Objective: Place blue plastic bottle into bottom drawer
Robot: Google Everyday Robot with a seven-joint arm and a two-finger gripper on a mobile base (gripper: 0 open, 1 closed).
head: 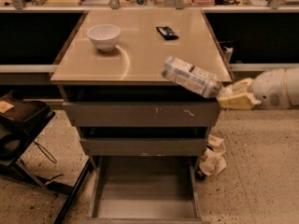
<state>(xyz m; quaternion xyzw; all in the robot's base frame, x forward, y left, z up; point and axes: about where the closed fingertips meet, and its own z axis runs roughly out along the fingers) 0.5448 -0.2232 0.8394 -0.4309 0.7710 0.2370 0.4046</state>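
Blue plastic bottle (190, 77) tilted in mid-air over the cabinet (145, 55) front right corner, your gripper (221, 93) pinching its lower end, bottom drawer (145, 192) open below.

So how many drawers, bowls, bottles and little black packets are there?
Grey drawers: 3 (top drawer, middle drawer, bottom drawer pulled open)
White bowl: 1
Blue plastic bottle: 1, held in the air by the gripper, at the right of the view
Black packet: 1
Total: 6
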